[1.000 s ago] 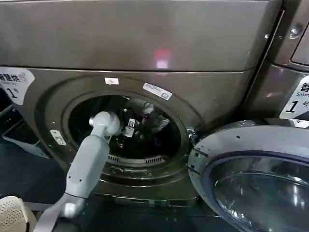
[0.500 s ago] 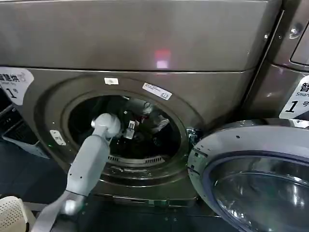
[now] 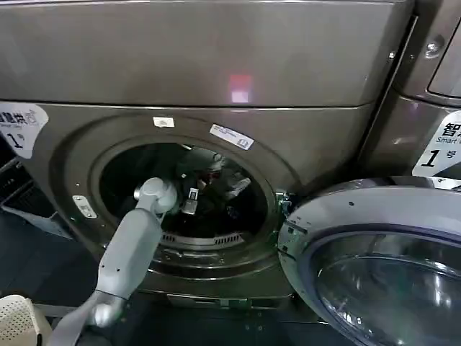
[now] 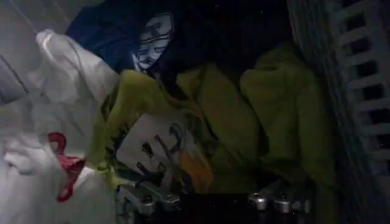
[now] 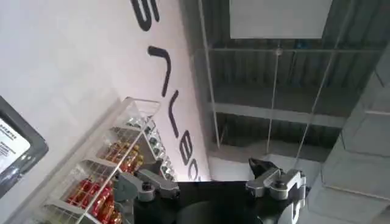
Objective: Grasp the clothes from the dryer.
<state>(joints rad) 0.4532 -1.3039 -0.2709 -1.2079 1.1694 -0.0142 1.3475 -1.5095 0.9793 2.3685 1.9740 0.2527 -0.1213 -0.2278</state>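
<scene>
- My left end effector (image 3: pixel 191 202) is inside the drum of the dryer (image 3: pixel 216 65), my arm entering through the porthole from about 7 o'clock.
- In the left wrist view, my left end effector (image 4: pixel 213 201) has its fingers apart; nothing sits between them, though the near finger lies just beside the printed fabric.
- The clothes are heaped in the drum in front of me: a yellow-green garment (image 4: pixel 244 115) at the centre, a white garment with red print (image 4: pixel 55 140) at 9 o'clock of it, and a dark blue one (image 4: pixel 116 30) at 11 o'clock.
- The glass door (image 3: pixel 374 267) is swung fully open at 4 o'clock of the porthole, so access is done.
- My right end effector (image 5: pixel 210 185) is parked away from the dryer, fingers apart and holding nothing.
- By my judgement the reach is finished; closing on a garment and drawing it out through the porthole are both left.
- A white basket (image 3: pixel 18 321) sits at 7 o'clock in the head view.
</scene>
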